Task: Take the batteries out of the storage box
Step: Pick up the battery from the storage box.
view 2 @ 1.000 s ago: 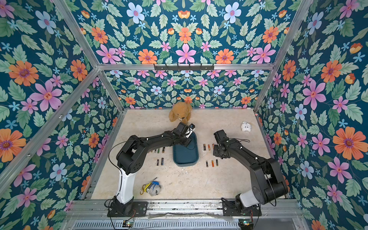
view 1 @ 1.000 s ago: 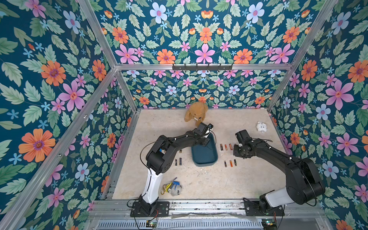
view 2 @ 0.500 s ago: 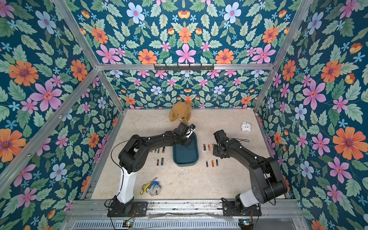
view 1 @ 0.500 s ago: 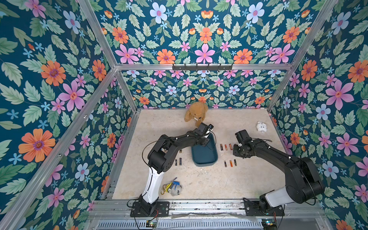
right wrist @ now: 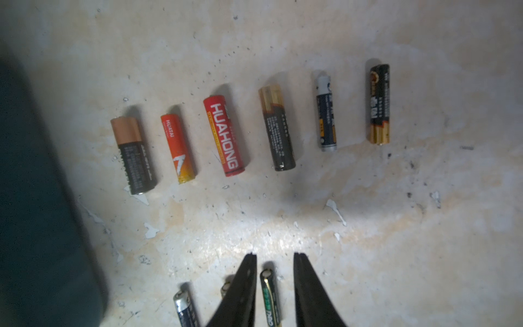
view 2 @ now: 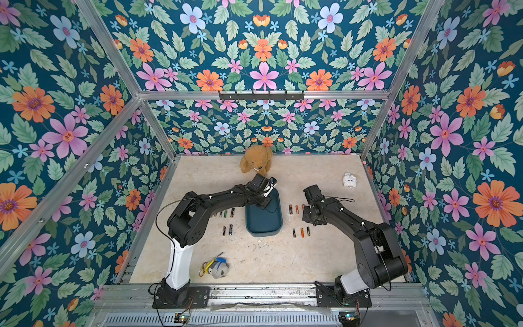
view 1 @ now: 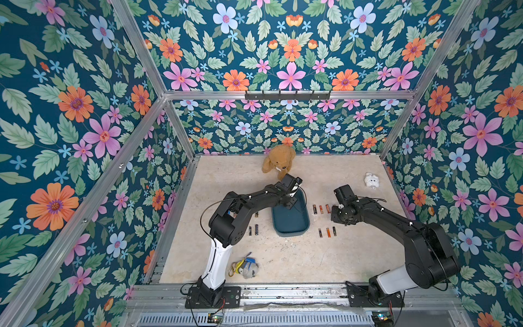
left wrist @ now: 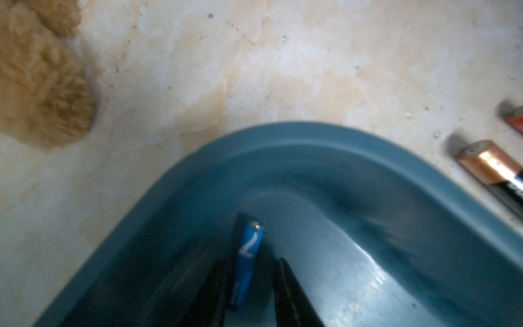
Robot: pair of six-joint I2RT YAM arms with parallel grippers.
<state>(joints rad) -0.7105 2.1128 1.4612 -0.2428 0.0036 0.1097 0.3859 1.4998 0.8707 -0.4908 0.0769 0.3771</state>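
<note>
left gripper down in the storage box, jaws either side of a blue battery.
my left fingers stand apart at the far end of the box, near its curved wall. the blue battery sits between them, one finger close against it and a gap showing at the other, and i cannot tell whether i grip it. my right gripper hangs over the table beside the box, on my right arm's side. its jaws are a little spread, with a green battery lying on the table under the gap. a row of six batteries lies just beside the box there, and more batteries lie on the box's other side.
</note>
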